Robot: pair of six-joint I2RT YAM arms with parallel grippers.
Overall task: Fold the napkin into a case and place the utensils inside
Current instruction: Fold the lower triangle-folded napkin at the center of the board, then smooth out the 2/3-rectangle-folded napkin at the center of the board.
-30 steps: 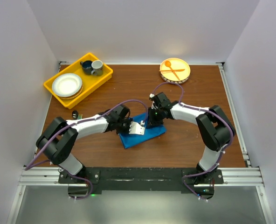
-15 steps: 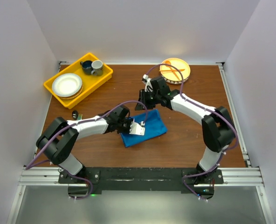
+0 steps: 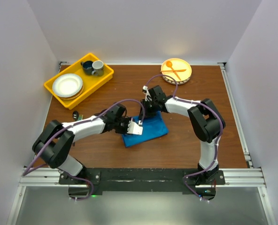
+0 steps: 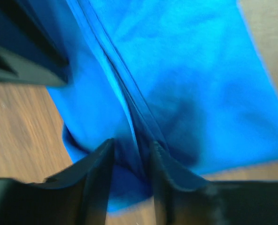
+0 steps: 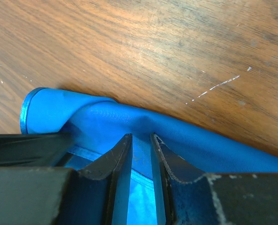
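**Both jaws stand part open at the napkin's upper-left end**

On the left gripper [image 4: 132,145] a clear gap shows. Its fingers sit astride a raised ridge of blue cloth, and nothing looks pinched. The right gripper [image 5: 140,138] leaves only a narrow slot with blue showing through it. Its tips are at the cloth's rim, and I make out no grip there either.

The brown table [image 3: 179,88] fills the middle of the top view. A yellow tray [image 3: 92,89] sits at upper left, holding a white dish [image 3: 67,85] and two mugs [image 3: 93,67]. The napkin [image 3: 150,129] lies just below centre, folded to a tilted oblong flat on the wood, not yet a narrow case. A pale plate [image 3: 183,65] at upper right of centre carries the orange spoon and fork [image 3: 173,71]. The metal utensils lie just below the yellow tray, by the left arm.

With the left jaws slack, the ridge they straddle could relax and the fold could spread. If the right gripper closes on the top layer alone, a pull would likely peel the fold open or drag the whole cloth. The two grippers are also near each other, so a sideways move risks a knock.

A second ago the right gripper hung over the napkin's middle. Half a second ago it had swung up and left, off the cloth. Now it is down at the upper-left edge. The left gripper has kept its place, and the napkin lies much as it did.
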